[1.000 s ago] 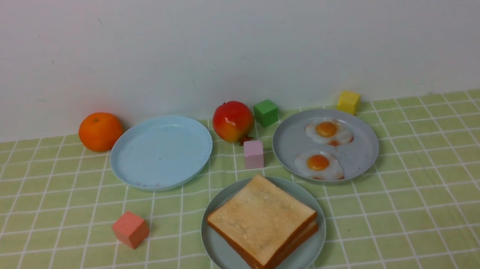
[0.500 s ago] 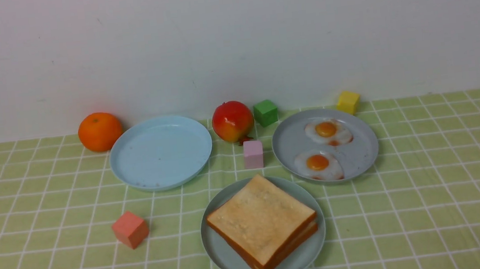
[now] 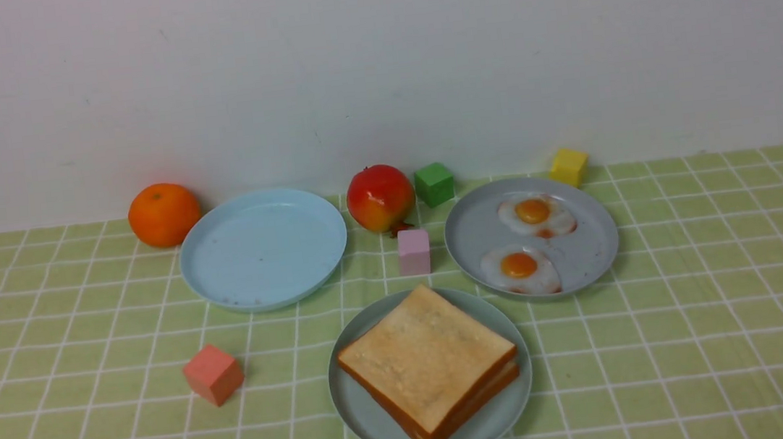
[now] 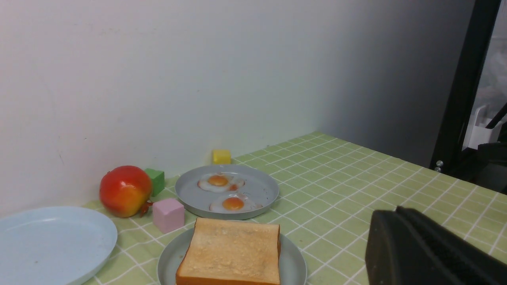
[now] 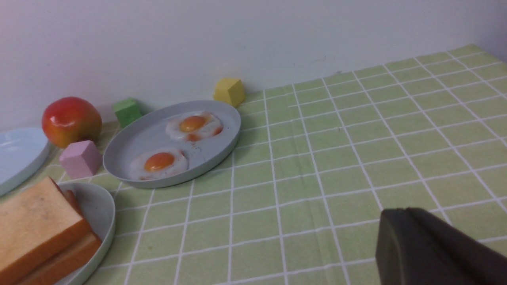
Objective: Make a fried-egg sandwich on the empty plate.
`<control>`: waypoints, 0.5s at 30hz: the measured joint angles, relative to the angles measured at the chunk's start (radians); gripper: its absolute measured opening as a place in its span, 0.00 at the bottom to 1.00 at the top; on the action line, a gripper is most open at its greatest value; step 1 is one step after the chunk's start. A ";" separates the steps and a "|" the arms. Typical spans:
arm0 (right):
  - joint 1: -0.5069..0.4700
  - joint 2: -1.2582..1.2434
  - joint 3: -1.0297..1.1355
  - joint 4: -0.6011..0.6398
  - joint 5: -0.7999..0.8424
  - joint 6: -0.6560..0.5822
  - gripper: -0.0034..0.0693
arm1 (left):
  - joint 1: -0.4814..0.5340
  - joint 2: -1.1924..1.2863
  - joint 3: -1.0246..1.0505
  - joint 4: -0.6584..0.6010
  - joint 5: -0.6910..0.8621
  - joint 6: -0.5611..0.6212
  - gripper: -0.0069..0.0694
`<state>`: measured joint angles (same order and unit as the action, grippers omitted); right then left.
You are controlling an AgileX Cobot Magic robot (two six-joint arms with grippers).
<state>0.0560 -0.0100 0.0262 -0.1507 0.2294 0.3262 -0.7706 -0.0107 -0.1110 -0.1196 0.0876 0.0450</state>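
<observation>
Green checked tablecloth (image 3: 702,332) against a white wall (image 3: 375,61), toast (image 3: 427,365) stacked on the front plate (image 3: 361,415), both grippers (image 4: 400,229) (image 5: 404,233) drawn back low, jaws closed, empty.

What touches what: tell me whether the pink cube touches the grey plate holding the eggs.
Apart. The right wrist view shows green cloth between the pink cube and the grey plate's rim; the front view agrees.
</observation>
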 joint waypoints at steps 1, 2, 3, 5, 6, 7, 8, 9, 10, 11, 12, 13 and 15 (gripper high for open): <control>0.006 0.000 0.000 0.039 0.001 -0.064 0.03 | 0.000 0.000 0.000 0.000 0.000 0.000 0.08; 0.006 0.000 0.000 0.047 0.001 -0.064 0.03 | 0.000 0.000 0.000 0.000 0.000 0.000 0.08; 0.012 0.000 0.000 0.102 0.014 -0.149 0.03 | 0.000 0.000 0.000 0.000 0.000 0.000 0.08; 0.012 0.000 0.000 0.161 0.047 -0.238 0.03 | 0.000 0.000 0.000 0.000 0.000 0.000 0.08; 0.012 0.000 0.000 0.184 0.066 -0.268 0.03 | 0.000 0.000 0.000 0.000 0.000 0.000 0.09; 0.013 0.000 0.000 0.209 0.104 -0.304 0.03 | 0.000 0.000 0.000 0.000 0.000 0.000 0.09; 0.013 0.000 -0.001 0.216 0.121 -0.326 0.03 | 0.000 0.000 0.000 0.000 0.000 0.000 0.09; 0.013 0.000 -0.002 0.220 0.134 -0.335 0.03 | 0.000 0.000 0.000 0.000 0.000 0.000 0.09; 0.013 0.000 -0.004 0.221 0.139 -0.344 0.03 | 0.000 0.000 0.000 0.000 0.000 0.000 0.09; 0.013 0.000 -0.005 0.223 0.141 -0.350 0.03 | 0.000 0.000 0.000 0.000 0.000 0.000 0.09; 0.013 0.000 -0.006 0.223 0.144 -0.353 0.03 | 0.000 0.000 0.000 0.000 0.000 0.000 0.09; 0.013 0.000 -0.006 0.223 0.147 -0.354 0.03 | 0.000 0.000 0.000 0.000 0.000 0.000 0.09; 0.013 0.000 -0.006 0.223 0.148 -0.354 0.03 | 0.000 0.000 0.000 0.000 0.000 0.000 0.09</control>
<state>0.0689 -0.0100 0.0205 0.0724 0.3778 -0.0282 -0.7706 -0.0107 -0.1110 -0.1196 0.0876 0.0450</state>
